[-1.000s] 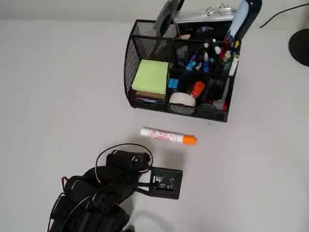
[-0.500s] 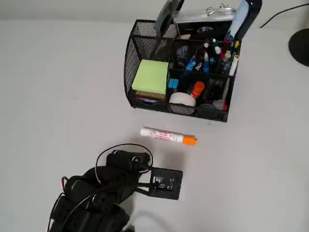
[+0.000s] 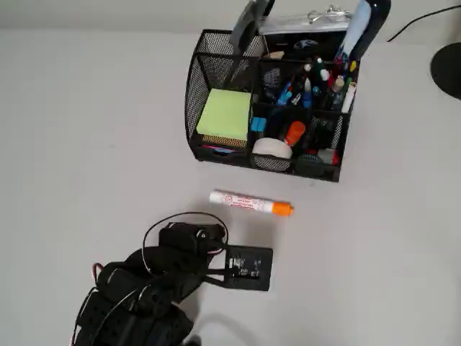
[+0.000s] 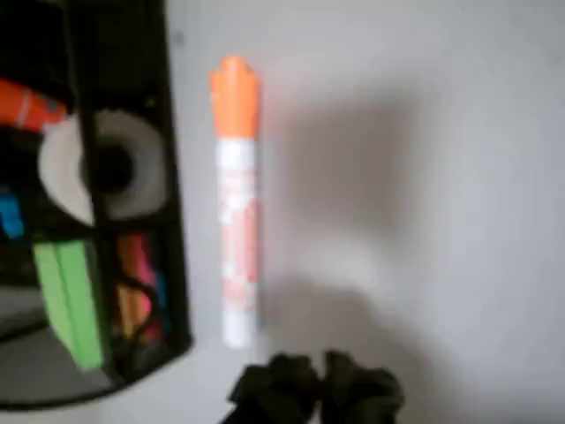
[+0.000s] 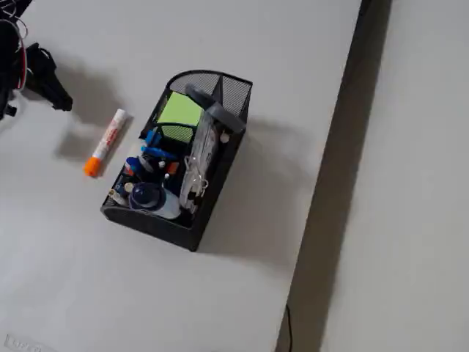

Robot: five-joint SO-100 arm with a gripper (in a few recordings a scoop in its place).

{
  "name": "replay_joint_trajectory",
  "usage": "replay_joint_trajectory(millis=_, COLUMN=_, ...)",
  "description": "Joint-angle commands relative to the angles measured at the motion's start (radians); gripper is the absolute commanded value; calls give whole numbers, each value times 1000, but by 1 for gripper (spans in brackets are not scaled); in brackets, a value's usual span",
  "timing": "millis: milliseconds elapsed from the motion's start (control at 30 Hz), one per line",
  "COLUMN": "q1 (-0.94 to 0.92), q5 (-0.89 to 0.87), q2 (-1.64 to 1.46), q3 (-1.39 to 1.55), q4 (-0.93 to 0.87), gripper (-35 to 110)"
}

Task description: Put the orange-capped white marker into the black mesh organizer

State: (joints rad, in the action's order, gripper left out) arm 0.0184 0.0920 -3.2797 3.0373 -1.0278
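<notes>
The orange-capped white marker [image 4: 237, 208] lies beside the black mesh organizer [image 4: 124, 291]; pincer [image 4: 320, 389] state unclear

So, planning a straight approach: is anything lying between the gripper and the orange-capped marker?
No. In the fixed view, only bare table separates the gripper from the orange-capped white marker; the wrist view shows the same bare gap.

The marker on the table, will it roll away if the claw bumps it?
Probably. The marker is a round, smooth tube lying flat on the bare table, so a sideways nudge could roll it. It looks stiff and light.
</notes>
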Motion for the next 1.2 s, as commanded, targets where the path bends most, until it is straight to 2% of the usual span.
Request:
replay_joint_trajectory(millis=0, q1=0, q5=12, q2=-8, q3=-98, q4=28, gripper=0)
replay_joint_trajectory(millis=100, q1=29, q5=-12, q2=63, q3=-132, q4=64, gripper=1)
replay_joint_trajectory(millis=300, q1=60, q5=-44, q2=515, q3=-322, q4=196, gripper=7)
replay_joint_trajectory(millis=433, q1=87, q5=-71, q2=761, q3=-439, q4=253, gripper=18)
replay_joint_trajectory(millis=533, q1=91, q5=-106, q2=973, q3=-557, q4=275, gripper=19)
replay_joint_trajectory(millis=733, q1=61, q5=-143, q2=1307, q3=-778, q4=235, gripper=19)
replay_joint_trajectory(millis=1167, q1=-18, q5=-150, q2=1615, q3=-1009, q4=137, gripper=18)
